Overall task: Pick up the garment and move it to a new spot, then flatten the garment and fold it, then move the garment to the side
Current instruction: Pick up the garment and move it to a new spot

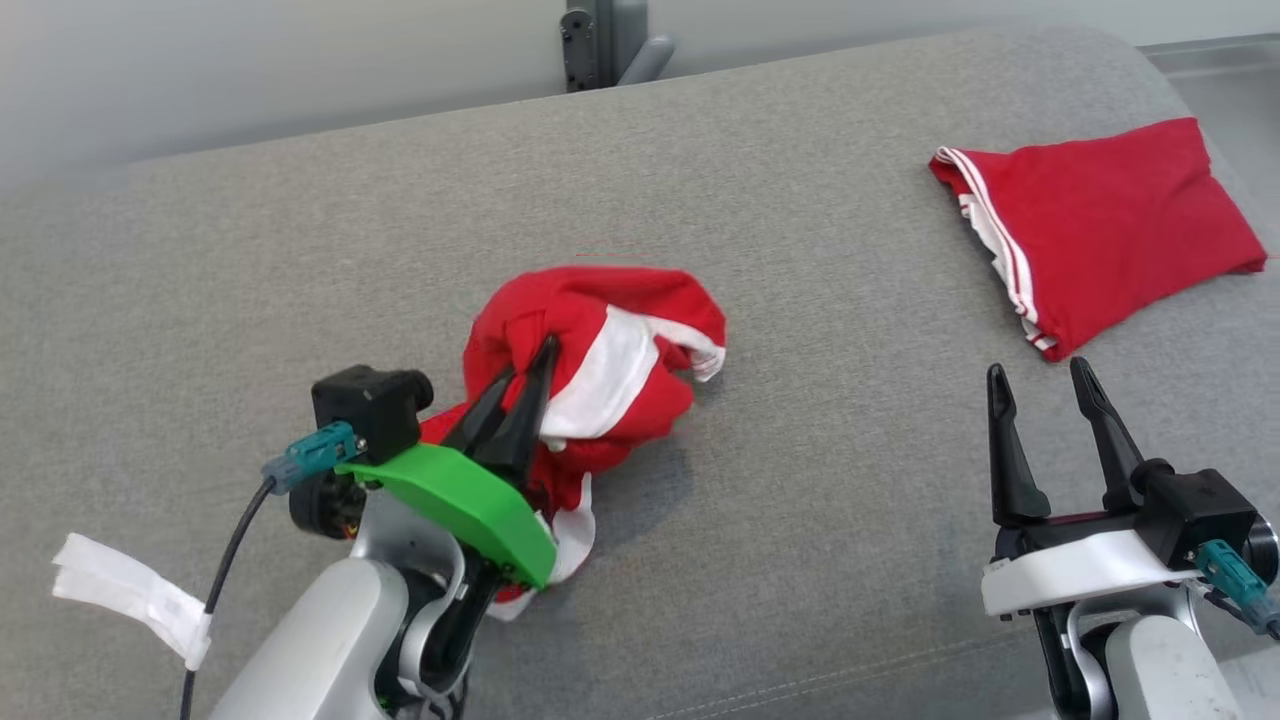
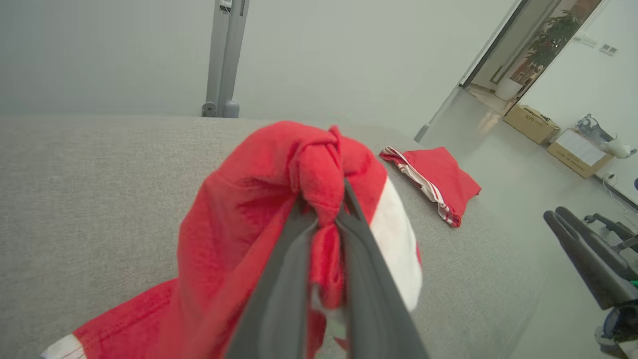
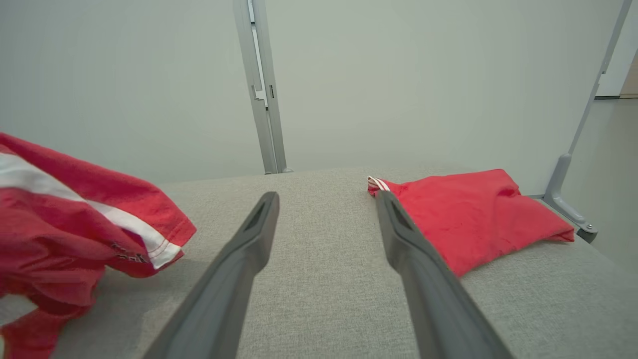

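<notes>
Crumpled red-and-white garment (image 1: 610, 350) pinched by left gripper (image 1: 530, 358), near the middle of the grey cushion (image 1: 800, 520).
Cloth is clamped between nearly closed fingers (image 2: 284, 279); the right gripper (image 1: 1037, 368) is held wide and empty. The bunch is best lifted until its trailing hem is cleared from the cushion, then set down away from the folded red garment (image 1: 1110, 230). Sleeves and collar cannot be made out; part of the hem is hidden behind the left wrist (image 1: 395, 545).

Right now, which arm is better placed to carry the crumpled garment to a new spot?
Left. Its jaws are shut on the crumpled garment; the right jaws stand open, apart from it, nearer the folded garment.
</notes>
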Robot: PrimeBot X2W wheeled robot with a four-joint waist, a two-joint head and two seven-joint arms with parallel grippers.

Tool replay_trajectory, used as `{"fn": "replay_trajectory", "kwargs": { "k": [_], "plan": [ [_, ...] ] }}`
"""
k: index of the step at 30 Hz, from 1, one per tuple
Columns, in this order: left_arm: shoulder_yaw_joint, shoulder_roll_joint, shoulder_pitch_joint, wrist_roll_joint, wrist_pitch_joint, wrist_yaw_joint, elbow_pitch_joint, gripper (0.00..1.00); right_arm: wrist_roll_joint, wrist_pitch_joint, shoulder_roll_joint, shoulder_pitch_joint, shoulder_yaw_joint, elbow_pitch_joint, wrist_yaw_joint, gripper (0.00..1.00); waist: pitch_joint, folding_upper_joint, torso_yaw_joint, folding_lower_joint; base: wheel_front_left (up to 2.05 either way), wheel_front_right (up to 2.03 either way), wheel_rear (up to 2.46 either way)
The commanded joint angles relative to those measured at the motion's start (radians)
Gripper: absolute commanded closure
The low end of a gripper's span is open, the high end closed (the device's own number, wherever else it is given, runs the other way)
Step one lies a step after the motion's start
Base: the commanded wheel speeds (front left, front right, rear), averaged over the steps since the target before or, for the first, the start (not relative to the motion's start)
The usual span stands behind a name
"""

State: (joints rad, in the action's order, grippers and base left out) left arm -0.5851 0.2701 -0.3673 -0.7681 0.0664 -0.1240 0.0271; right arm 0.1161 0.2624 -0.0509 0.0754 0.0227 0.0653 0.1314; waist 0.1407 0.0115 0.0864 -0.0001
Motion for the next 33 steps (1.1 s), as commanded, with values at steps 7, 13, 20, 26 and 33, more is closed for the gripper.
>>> {"fn": "replay_trajectory", "kwargs": {
  "k": [7,13,20,26,33],
  "plan": [
    [0.017,-0.016,0.016,-0.02,-0.102,0.079,-0.396,1.0,0.018,0.003,0.0,0.001,-0.003,0.003,-0.001,0.0,-0.006,-0.0115,0.053,0.0001,0.0,0.0,0.0],
    [-0.026,-0.047,-0.032,0.015,-0.194,0.169,-0.632,1.0,0.014,0.003,0.0,0.002,0.002,0.011,-0.001,0.0,-0.018,-0.0115,0.052,0.0001,0.0,0.0,0.0],
    [-0.032,-0.066,-0.062,0.042,-0.29,0.201,-0.7,0.0,0.008,0.003,0.0,-0.02,0.015,0.015,-0.001,0.0,-0.049,-0.0115,0.034,0.0001,0.0,0.0,0.0],
    [0.007,-0.021,0.008,0.066,-0.325,0.174,-0.582,0.0,0.008,0.003,0.0,-0.048,0.036,0.006,-0.001,0.0,-0.083,-0.0115,0.008,0.0001,0.0,0.0,0.0],
    [0.102,0.055,0.148,0.142,-0.332,0.086,-0.38,0.0,-0.005,0.003,0.0,-0.079,0.049,-0.004,-0.001,0.0,-0.114,-0.0115,-0.019,0.0001,0.0,0.0,0.0]
  ]
}}
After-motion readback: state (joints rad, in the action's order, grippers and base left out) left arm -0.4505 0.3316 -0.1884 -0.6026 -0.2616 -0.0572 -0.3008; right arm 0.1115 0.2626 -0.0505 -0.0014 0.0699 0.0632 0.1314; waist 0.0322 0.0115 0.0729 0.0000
